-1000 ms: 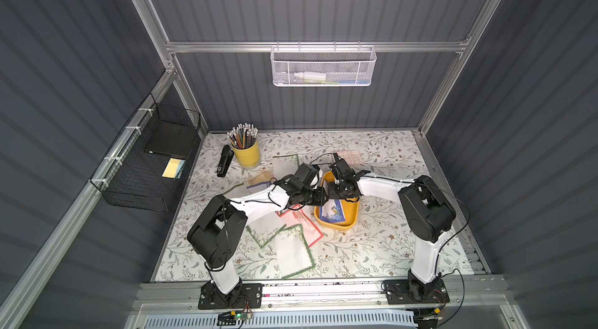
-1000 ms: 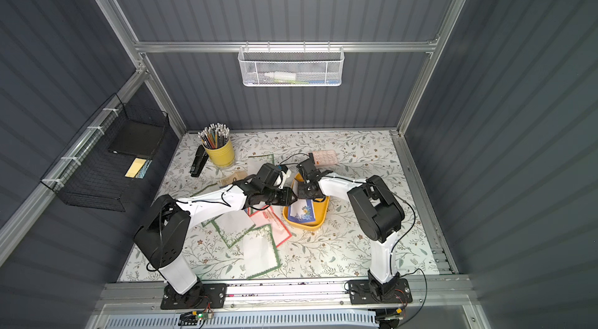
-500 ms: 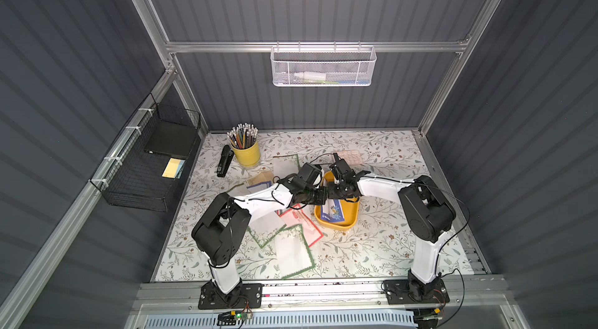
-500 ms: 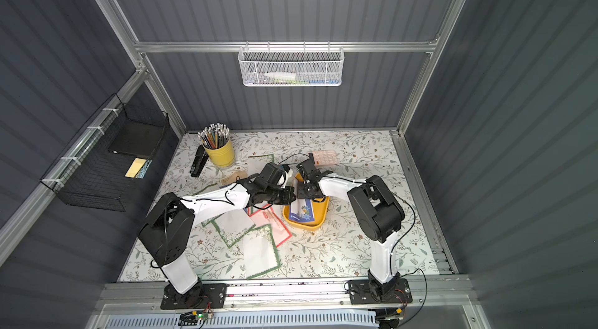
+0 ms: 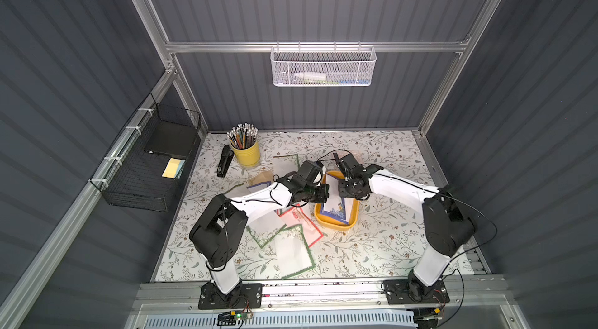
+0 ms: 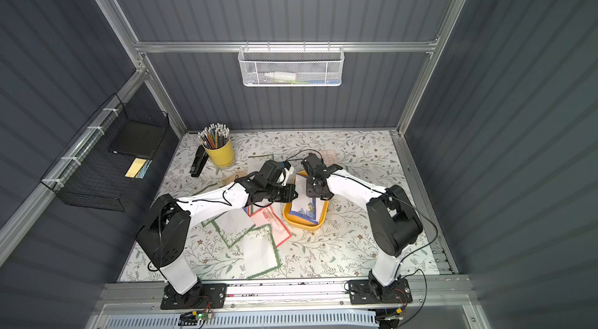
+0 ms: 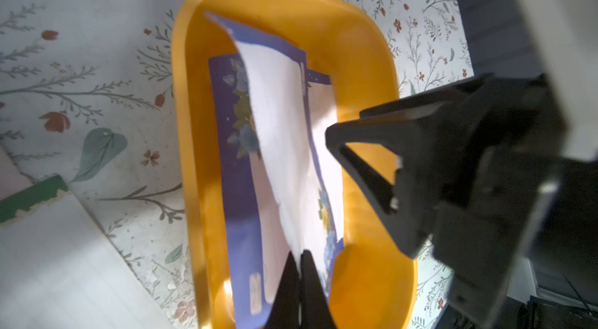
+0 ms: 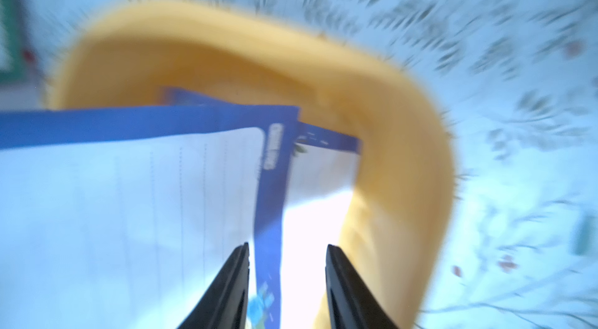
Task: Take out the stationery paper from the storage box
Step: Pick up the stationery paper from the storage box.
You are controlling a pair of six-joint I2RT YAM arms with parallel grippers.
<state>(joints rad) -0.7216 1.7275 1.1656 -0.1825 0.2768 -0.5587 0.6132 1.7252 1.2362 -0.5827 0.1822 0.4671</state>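
Note:
The yellow storage box (image 5: 336, 226) (image 6: 302, 226) lies mid-table between both arms. One blue-floral sheet of stationery paper (image 7: 281, 136) curves up out of the box, and my left gripper (image 7: 300, 254) is shut on its edge. Another blue-bordered sheet (image 7: 236, 181) lies flat on the box floor (image 7: 365, 278). My right gripper (image 8: 288, 248) is open above the box (image 8: 404, 149). The lifted sheet's (image 8: 129, 214) blue border runs between its fingers without being pinched. In both top views the two grippers (image 5: 325, 193) (image 5: 343, 193) face each other over the box's far end.
Green-bordered (image 5: 294, 254) and red-bordered (image 5: 302, 220) sheets lie loose on the floral table left of the box. A yellow pencil cup (image 5: 247, 154) and a black stapler (image 5: 225, 160) stand at the back left. A black wire basket (image 5: 152, 168) hangs on the left wall.
My left gripper has closed on the raised sheet's edge. My right gripper, shut a second ago, has come open. Both arms stay over the box.

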